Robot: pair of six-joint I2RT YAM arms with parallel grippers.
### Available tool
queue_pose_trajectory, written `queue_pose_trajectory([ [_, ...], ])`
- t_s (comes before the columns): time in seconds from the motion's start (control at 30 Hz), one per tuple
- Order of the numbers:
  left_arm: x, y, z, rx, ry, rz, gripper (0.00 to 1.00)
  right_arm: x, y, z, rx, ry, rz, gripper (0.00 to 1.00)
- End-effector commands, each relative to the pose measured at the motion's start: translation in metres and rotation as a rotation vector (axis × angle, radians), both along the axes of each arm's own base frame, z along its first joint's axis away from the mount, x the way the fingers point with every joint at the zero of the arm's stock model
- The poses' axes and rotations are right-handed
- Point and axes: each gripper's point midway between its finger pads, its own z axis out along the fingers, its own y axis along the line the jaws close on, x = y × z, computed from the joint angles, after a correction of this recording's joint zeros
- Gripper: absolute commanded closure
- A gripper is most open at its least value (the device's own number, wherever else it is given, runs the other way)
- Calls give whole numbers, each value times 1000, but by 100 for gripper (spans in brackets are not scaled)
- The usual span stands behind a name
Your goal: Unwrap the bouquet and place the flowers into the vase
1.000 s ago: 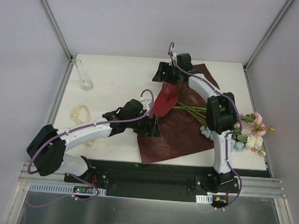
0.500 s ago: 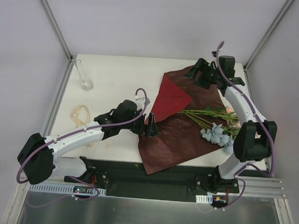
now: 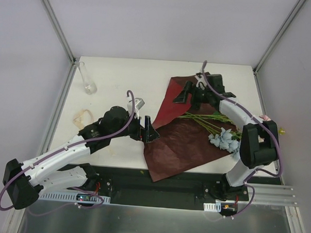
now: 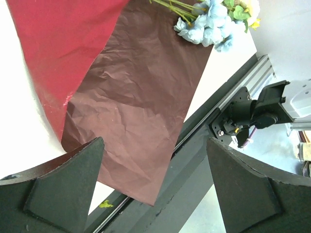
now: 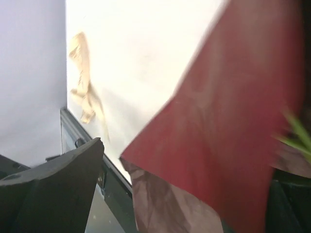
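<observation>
Top external: wrapping paper (image 3: 182, 143) spread open, flowers (image 3: 224, 139) lying atop.

table (image 3: 126, 79): white, square | walls (image 3: 149, 23): plain white, three sides | rail (image 3: 162, 197): metal, near edge | scrap (image 4: 104, 205): yellow-green, on black strip (image 3: 183, 179)

flowers (image 3: 222, 138) partly hidden behind right arm (image 3: 256, 144), wrapping paper (image 5: 228, 131) blurred in right wrist view
</observation>
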Motion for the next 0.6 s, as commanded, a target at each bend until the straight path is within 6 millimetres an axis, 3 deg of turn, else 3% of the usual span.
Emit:
queue_pose_trajectory([
  [0.0, 1, 10, 11, 3, -44, 32, 14, 4, 81, 46, 79, -163, 150, 12],
  [0.03, 0, 11, 16, -8, -56, 35, 14, 1, 108, 52, 85, -180, 192, 12],
  [0.1, -1, 15, 18, -4, -59, 44, 14, 6, 127, 49, 51, -194, 177, 12],
  [0.13, -2, 17, 20, -8, -65, 49, 14, 2, 145, 40, 37, -183, 202, 12],
  [0.2, -4, 22, 18, 3, -60, 60, 14, 7, 164, 45, 33, -198, 205, 12],
  [0.23, -5, 25, 19, -1, -67, 64, 13, 2, 178, 32, 20, -171, 231, 12],
  [0.27, -6, 26, 20, -2, -67, 68, 13, 2, 186, 39, 34, -182, 250, 12],
  [0.4, -10, 34, 17, 5, -65, 80, 12, -7, 196, 32, 44, -143, 283, 12],
  [0.47, -10, 36, 15, 12, -69, 88, 11, -8, 187, 47, 37, -178, 268, 12],
  [0.5, -10, 37, 16, 13, -72, 88, 11, -13, 180, 43, 16, -169, 264, 12],
  [0.53, -10, 38, 16, 14, -74, 89, 11, -15, 170, 64, 16, -215, 254, 12],
  [0.57, -10, 38, 17, 17, -84, 87, 11, -15, 161, 68, -10, -231, 229, 12],
])
